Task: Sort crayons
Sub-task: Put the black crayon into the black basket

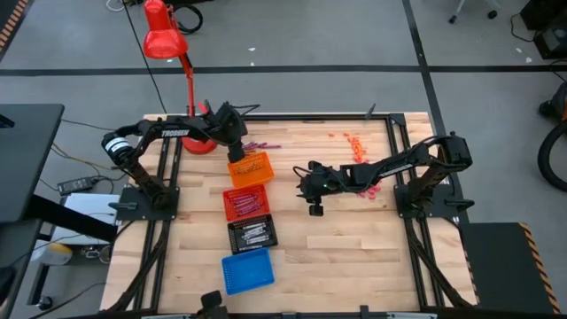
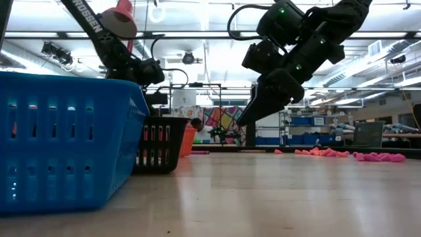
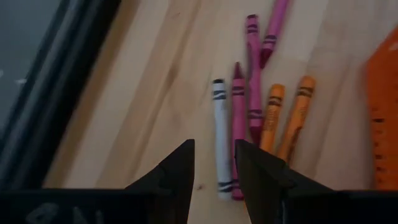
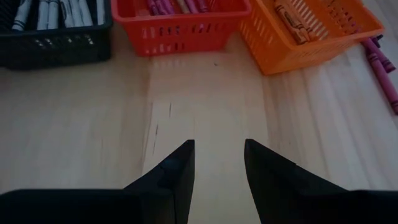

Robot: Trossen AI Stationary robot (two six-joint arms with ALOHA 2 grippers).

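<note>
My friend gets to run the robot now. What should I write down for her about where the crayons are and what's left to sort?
Left tool: open, empty, above loose crayons (white, magenta, orange) beside the orange tray.
Right tool: open, empty, over bare table facing the trays.
Done: orange crayons lie in the orange tray, magenta ones in the red tray, white ones in the black tray.
Blue tray: no crayons visible in it.
Left: the loose group by the left tool; the small orange and pink pieces scattered on the right arm's side of the table aren't crayons.
</note>
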